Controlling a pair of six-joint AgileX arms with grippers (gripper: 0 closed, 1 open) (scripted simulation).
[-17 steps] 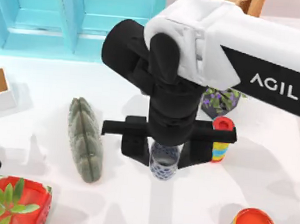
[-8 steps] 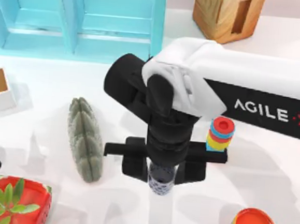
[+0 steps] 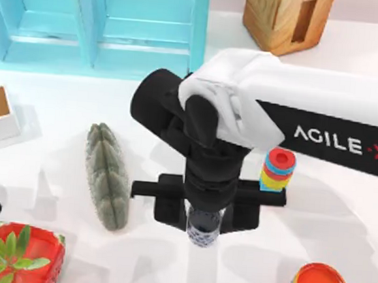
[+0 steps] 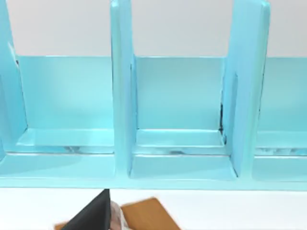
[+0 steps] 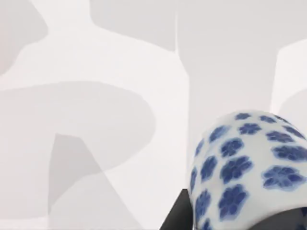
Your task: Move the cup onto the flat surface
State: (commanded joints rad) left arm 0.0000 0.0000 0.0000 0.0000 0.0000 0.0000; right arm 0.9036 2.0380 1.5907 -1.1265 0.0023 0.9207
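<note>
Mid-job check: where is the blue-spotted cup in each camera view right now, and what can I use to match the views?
Top view: the cup sits low at centre, under the right pincer, between its black fingers.
Left wrist view: the cup is not in it; the turquoise cabinet is ahead.
Right wrist view: the cup is close up, blue flowers on white.
Shared landmark: the white tabletop with grey shadows.
</note>
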